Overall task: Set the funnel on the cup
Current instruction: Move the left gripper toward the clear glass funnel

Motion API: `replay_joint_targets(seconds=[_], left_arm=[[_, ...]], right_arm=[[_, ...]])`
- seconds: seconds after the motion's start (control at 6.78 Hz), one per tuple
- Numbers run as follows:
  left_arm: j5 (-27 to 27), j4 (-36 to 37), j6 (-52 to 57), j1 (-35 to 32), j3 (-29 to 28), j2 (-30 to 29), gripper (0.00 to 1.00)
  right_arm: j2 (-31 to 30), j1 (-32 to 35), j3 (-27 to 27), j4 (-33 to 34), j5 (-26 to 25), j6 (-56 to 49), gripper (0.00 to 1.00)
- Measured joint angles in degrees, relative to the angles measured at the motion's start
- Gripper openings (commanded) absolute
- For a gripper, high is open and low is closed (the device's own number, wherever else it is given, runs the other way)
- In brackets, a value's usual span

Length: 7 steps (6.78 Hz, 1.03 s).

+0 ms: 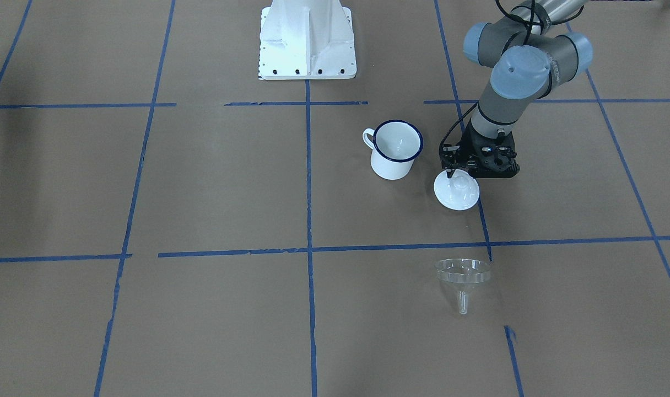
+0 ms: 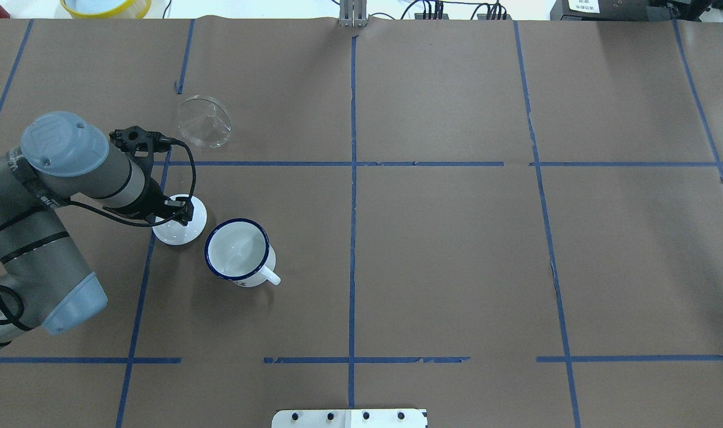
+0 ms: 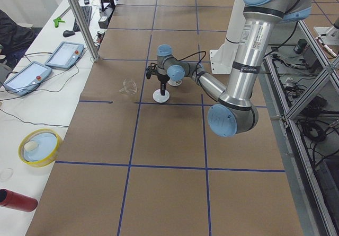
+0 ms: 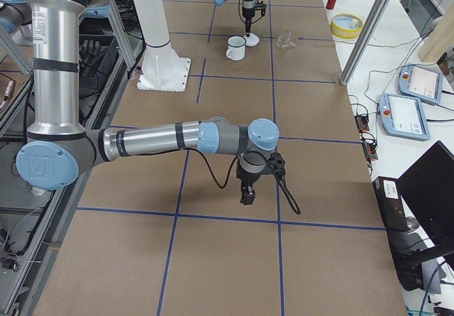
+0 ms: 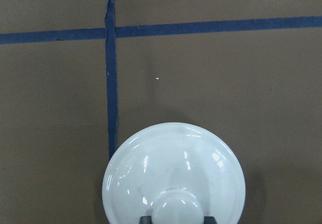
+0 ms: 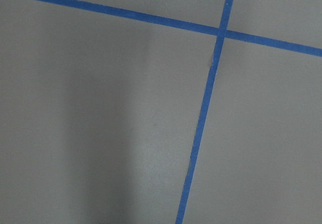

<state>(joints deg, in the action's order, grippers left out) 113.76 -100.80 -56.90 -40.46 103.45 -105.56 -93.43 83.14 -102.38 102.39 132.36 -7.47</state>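
The clear funnel (image 1: pixel 462 273) lies on its side on the brown paper, beyond the lid as seen from the robot; it also shows in the overhead view (image 2: pixel 204 120). The white cup (image 1: pixel 394 150) with a dark blue rim stands upright and empty (image 2: pixel 241 252). My left gripper (image 1: pixel 457 176) points down at a round white lid (image 1: pixel 456 192) that rests on the table beside the cup. In the left wrist view its fingertips (image 5: pixel 147 218) hug the lid's knob (image 5: pixel 177 208). My right gripper (image 4: pixel 247 195) hangs over bare paper far from these things; I cannot tell whether it is open.
The robot's white base (image 1: pixel 307 41) stands at the table's middle edge. Blue tape lines (image 2: pixel 352 163) cross the paper. A yellow bowl (image 3: pixel 39 146) and a red can (image 3: pixel 16 200) sit on the side table past the funnel's end.
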Motion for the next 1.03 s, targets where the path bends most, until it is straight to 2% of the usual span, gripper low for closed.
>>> replay_joint_targets(seconds=[0.3, 0.59, 0.74, 1.03], left_arm=[[0.2, 0.2, -0.9, -1.6, 3.2, -0.1, 1.00], [2.0, 0.3, -8.6, -7.8, 5.1, -2.5, 1.00], [1.0, -0.2, -18.0, -9.5, 4.2, -4.9, 1.00], [-7.7, -5.1, -39.1, -9.9, -2.3, -10.1, 1.00]], right_arm=[[0.0, 0.0, 0.0, 0.0, 0.0, 0.0, 1.00], [0.0, 0.0, 0.1, 0.0, 0.0, 0.0, 1.00], [0.0, 0.0, 0.0, 0.0, 0.0, 0.0, 1.00], [0.0, 0.0, 0.0, 0.0, 0.0, 0.0, 1.00]])
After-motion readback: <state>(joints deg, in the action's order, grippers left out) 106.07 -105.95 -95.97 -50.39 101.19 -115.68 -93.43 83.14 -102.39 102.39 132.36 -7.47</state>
